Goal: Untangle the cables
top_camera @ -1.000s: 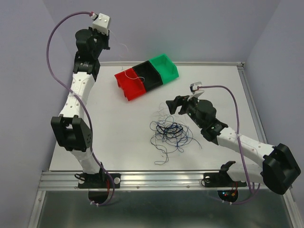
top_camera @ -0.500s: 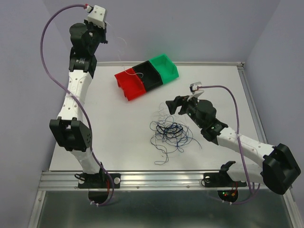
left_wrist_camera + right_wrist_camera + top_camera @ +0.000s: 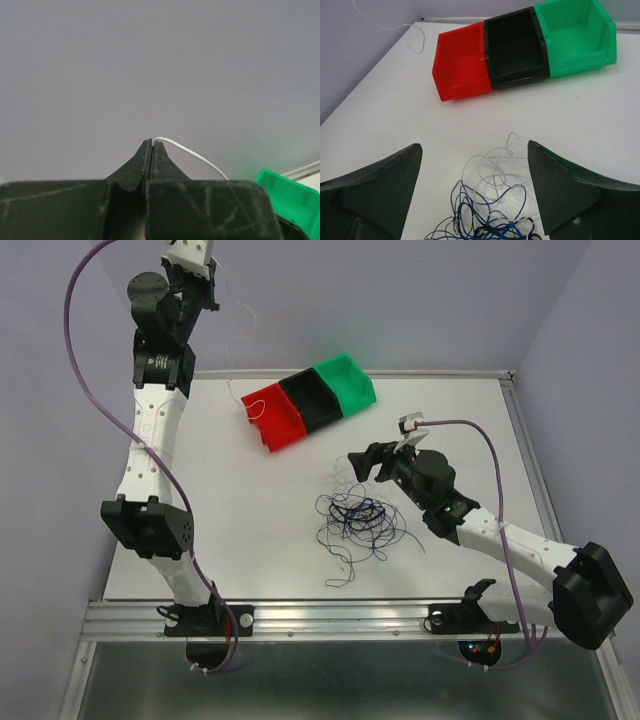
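The cables [image 3: 358, 520] lie as a loose tangle of white, dark blue and black wires on the white table, also seen at the bottom of the right wrist view [image 3: 495, 215]. My right gripper [image 3: 362, 462] hovers above the back part of the tangle, open [image 3: 475, 150], with nothing between its fingers. My left gripper [image 3: 213, 298] is raised high at the far left. Its jaws are shut [image 3: 151, 142] on one white cable [image 3: 195, 155]. That cable hangs down, and its free end [image 3: 252, 408] dangles by the red bin's left side [image 3: 417, 40].
Three bins stand in a slanted row at the back: red [image 3: 272, 418], black [image 3: 312, 400] and green [image 3: 348, 380]. A raised metal rim [image 3: 525, 440] runs along the table's right side. Purple arm cords loop beside both arms.
My left arm has lifted higher and swung a little left, pulling the white cable up with it. The right arm and the tangle have not moved.
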Controlling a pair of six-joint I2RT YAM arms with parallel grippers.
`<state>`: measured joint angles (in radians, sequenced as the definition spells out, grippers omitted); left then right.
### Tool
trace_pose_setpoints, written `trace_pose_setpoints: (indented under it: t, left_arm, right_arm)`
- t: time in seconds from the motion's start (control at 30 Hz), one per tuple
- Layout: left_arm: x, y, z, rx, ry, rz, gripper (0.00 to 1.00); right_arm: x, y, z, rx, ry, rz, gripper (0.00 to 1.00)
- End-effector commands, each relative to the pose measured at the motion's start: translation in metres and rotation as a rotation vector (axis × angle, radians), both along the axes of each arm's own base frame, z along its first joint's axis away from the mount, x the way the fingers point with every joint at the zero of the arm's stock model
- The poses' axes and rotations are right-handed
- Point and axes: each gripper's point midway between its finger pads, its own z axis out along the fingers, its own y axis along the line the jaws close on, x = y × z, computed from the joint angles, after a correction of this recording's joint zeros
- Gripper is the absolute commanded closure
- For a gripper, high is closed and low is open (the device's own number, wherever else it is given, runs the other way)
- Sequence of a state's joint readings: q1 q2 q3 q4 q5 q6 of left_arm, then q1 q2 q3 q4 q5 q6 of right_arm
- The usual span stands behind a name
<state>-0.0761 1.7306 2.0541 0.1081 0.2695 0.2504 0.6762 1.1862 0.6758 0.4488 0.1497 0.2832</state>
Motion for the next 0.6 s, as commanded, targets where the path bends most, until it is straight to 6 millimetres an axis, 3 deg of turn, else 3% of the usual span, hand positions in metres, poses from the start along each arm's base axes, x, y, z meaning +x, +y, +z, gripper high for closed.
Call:
trace_pose_setpoints:
  t: [0.0, 0.57]
  left_arm:
    - [-0.009, 0.001, 0.017, 0.0, -0.048, -0.009, 1.0]
    - [0.009, 0.002, -0.055, 0.022, 0.034, -0.002, 1.0]
  right_arm:
    - [-0.002, 0.003, 0.01, 0.014, -0.036, 0.017, 0.09]
    - [-0.005, 0.005, 0.01, 0.019, -0.035, 0.035, 0.09]
